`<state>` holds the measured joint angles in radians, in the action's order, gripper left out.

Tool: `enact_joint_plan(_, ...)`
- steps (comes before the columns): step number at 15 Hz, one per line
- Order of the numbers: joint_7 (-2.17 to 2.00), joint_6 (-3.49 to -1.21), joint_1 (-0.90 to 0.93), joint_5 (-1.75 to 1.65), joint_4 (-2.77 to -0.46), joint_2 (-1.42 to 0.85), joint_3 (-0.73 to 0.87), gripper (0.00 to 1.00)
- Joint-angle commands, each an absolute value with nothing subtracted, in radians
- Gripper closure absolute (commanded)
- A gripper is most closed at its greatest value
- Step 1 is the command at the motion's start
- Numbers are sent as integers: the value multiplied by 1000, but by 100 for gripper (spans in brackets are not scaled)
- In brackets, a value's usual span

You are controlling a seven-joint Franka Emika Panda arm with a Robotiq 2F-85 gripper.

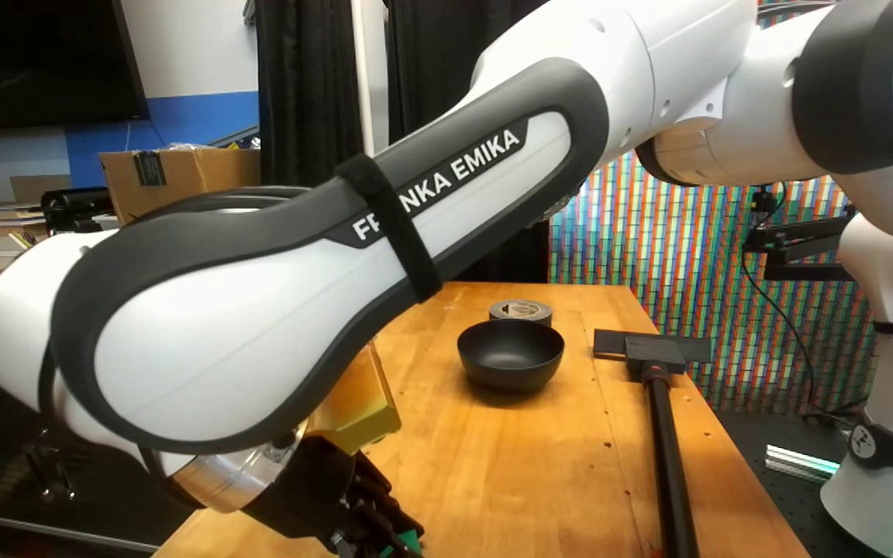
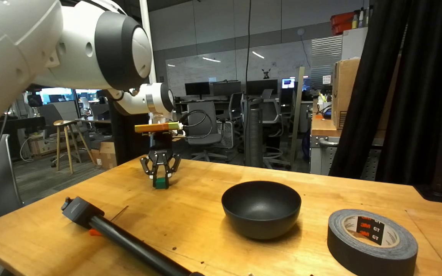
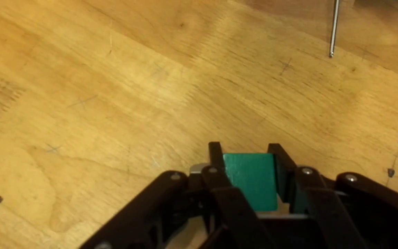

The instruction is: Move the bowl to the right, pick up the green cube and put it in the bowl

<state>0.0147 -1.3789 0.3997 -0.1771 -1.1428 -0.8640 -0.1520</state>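
Between the fingertips (image 3: 215, 154): green cube (image 3: 252, 180), flanked on two opposite sides; whether it clears the wooden table (image 2: 190, 211), undetermined.
Gripper (image 2: 160, 181): standing at cube width, apparently clamped on the cube.
Black bowl (image 2: 260, 226): upright on the table, well apart from the cube, near the tape roll (image 2: 366, 257).
Bowl shift: probably done, judged from task order; these views alone cannot confirm it.
Cube pickup: grasp judged made, lift unconfirmed.
Cube delivery: outstanding; carry to the bowl and release remain.

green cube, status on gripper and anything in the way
Gripper closed on green cube, lift unclear. Not yet in bowl. Tape roll beyond bowl, likely no obstacle.
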Motion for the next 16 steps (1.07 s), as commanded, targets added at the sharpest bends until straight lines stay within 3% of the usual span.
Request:
enact_joint_plan(1, 11, -1351, 395, -192, -1125, -843, -135, 85)
enact_joint_plan(9, 46, -1380, 308, -184, -1192, -701, -83, 86)
enact_joint_plan(16, 121, -1424, 108, -169, -1314, -537, -31, 86)
